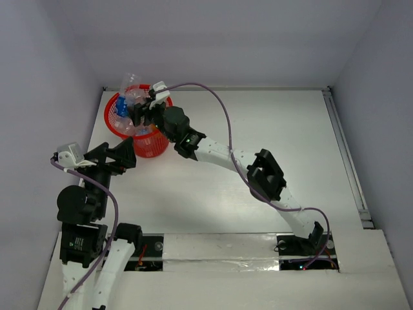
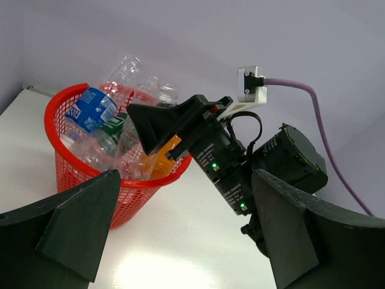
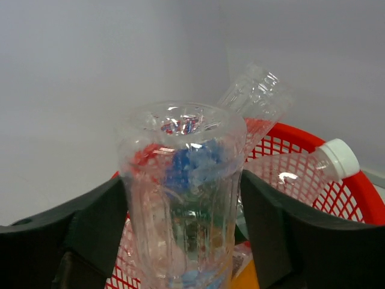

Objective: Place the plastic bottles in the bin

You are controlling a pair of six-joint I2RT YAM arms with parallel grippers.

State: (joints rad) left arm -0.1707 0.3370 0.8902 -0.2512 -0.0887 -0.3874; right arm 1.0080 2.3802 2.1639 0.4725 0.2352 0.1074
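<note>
Two robot arms reach over one white table (image 1: 271, 129). At the left, the left gripper (image 1: 116, 155) hangs above the table, in front of the single round red plastic mesh bin (image 1: 111, 121). Its two black fingers (image 2: 78, 223) are spread wide with nothing between them. The bin stands upright at the table's far left corner and is heaped with small plastic bottles. Four of these can be told apart from the left wrist: a clear blue-labelled bottle (image 2: 93, 108), a green-labelled bottle (image 2: 117, 124), an orange bottle (image 2: 163, 161) and a clear uncapped bottle (image 2: 129, 72) poking above the rim. The right wrist view shows a fifth, a clear white-capped bottle (image 3: 328, 162) lying against the inside wall. The heap is too tangled for a surer count. Over the bin's mouth the right gripper (image 1: 147, 111) has its two fingers (image 3: 99, 223) pressed to either side of a sixth bottle. This clear ribbed bottle (image 3: 180, 150) is held base up, its lower end down among the others. To the right, the right arm (image 1: 264, 174) stretches back across the table, with one purple cable (image 1: 222, 110) looped above it.
</note>
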